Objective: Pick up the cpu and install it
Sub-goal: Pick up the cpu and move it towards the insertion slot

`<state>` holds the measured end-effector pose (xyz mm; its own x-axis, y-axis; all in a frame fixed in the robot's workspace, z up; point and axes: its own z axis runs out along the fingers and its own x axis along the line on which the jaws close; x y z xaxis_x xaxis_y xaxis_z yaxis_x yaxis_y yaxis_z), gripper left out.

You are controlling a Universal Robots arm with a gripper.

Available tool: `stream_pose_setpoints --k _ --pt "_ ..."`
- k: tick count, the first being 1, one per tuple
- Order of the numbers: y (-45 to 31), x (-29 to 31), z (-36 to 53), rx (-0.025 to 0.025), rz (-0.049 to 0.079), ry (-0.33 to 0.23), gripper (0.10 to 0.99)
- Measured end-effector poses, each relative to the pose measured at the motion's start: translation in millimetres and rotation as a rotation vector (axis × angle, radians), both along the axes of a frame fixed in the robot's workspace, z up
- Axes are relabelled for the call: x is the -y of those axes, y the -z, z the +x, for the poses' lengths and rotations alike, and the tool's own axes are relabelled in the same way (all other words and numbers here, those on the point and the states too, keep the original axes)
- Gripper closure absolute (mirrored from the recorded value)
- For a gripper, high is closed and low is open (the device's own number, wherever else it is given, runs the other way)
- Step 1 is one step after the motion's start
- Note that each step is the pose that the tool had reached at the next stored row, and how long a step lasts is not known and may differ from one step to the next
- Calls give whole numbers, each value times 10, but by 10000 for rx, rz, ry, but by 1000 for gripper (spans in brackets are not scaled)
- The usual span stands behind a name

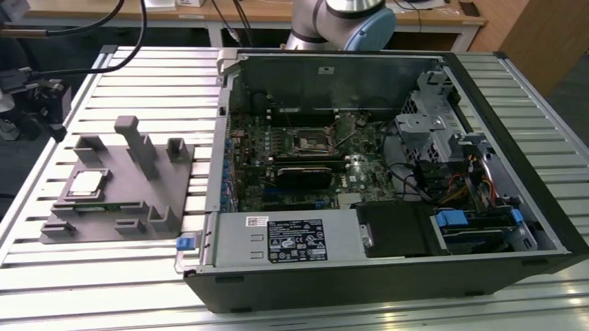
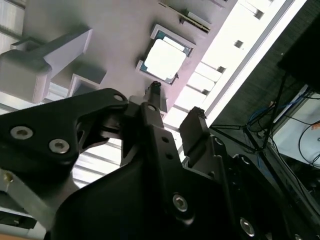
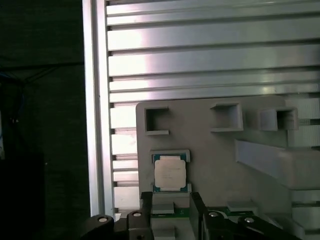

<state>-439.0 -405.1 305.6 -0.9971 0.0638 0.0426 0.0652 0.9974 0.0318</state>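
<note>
I see the gripper (image 3: 171, 200) open and empty in the first wrist view, with the cpu (image 3: 170, 172) flat in its tray (image 3: 210, 160) pocket just beyond the fingertips, centred on their gap.

In the exterior view, the arm (image 1: 336, 21) is cut off by the picture's edge. In the first wrist view, the gripper (image 3: 170, 199) is cropped just past its fingertips, and the green memory stick (image 3: 176, 212) is partly hidden, apparently behind the right finger.
</note>
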Motion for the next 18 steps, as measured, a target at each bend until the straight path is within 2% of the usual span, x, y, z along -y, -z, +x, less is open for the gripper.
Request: stream_pose_setpoints --k 1,2,5,7,8,18 --pt "16 9 0 0 16 -9 620" --pt "34 17 0 1 25 -18 620" --pt "86 40 -1 1 37 -78 447" --pt "100 41 -1 -7 26 -106 447" --pt "106 42 0 -11 17 -108 380" --pt "176 54 -1 -5 31 -111 380"
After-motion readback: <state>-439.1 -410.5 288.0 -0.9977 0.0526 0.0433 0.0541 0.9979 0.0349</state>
